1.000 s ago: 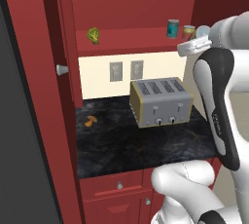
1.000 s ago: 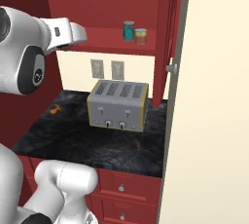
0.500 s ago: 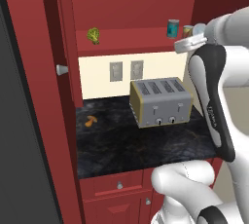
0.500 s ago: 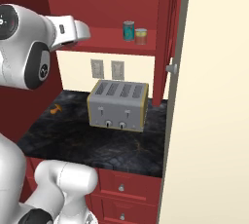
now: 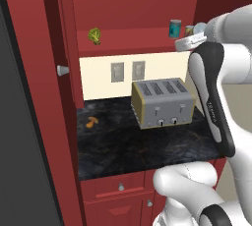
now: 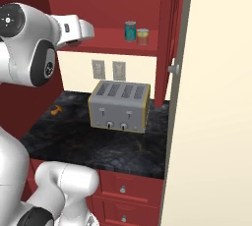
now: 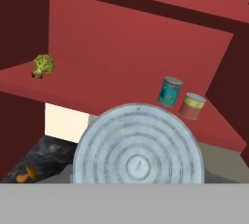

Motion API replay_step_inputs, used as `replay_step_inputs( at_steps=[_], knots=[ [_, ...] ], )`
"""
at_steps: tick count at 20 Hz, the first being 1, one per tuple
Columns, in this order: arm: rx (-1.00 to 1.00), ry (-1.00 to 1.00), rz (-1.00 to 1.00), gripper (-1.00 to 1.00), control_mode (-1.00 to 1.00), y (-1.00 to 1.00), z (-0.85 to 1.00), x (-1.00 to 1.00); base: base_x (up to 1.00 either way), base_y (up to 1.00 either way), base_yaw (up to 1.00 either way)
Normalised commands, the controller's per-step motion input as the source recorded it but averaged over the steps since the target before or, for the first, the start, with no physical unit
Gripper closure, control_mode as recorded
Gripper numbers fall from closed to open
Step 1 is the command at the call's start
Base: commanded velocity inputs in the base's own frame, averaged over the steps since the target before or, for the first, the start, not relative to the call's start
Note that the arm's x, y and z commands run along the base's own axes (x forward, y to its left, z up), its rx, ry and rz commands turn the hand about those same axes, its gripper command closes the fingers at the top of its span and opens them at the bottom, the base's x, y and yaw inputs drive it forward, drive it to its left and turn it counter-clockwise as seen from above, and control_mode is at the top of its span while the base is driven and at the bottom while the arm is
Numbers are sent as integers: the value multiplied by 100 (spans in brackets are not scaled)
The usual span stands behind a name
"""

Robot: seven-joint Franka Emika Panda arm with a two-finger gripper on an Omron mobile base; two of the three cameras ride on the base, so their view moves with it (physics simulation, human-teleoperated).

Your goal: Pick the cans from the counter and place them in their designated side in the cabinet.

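The dark red cabinet [image 5: 129, 42] hangs above the toaster [image 5: 161, 103], its flat shelf board running across over it. Under the toaster lies the black marbled surface [image 5: 128, 151], with red drawer fronts below its near edge. The white arm [image 5: 211, 87] rises on the near side of the toaster and reaches up to about shelf height, higher than the toaster's top.

In the hand view, a silver-topped can [image 7: 138, 152] sits right up against the camera, its ringed lid facing the lens. The jaws are clenched on this can, though their tips are hidden behind it.

Two more cans stand upright on the shelf, above the toaster's right end. They are a teal can [image 5: 174, 28] and a red-and-yellow can [image 6: 142, 37], just beside each other, with the teal one on the left.

A green leafy lump [image 5: 94, 35] rests on the same shelf, above and well to the left of the toaster. A small orange curved item [image 5: 91, 121] lies on the surface, left of the toaster and well apart from it.
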Motion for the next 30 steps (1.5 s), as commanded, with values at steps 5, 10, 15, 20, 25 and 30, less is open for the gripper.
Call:
replay_step_inputs(
  at_steps=[5,10,15,20,25,30],
  knots=[
    [0,0,-1,100,-100,0,-10,11,0,0,0],
    [0,0,-1,100,-100,0,-8,11,0,0,0],
    [0,0,-1,100,-100,0,-5,16,0,0,0],
    [0,0,0,100,-100,0,-4,20,0,0,0],
    [0,2,-1,100,-100,-1,-1,20,0,0,0],
    [0,3,-1,100,-100,-2,0,19,0,0,0]
  ],
)
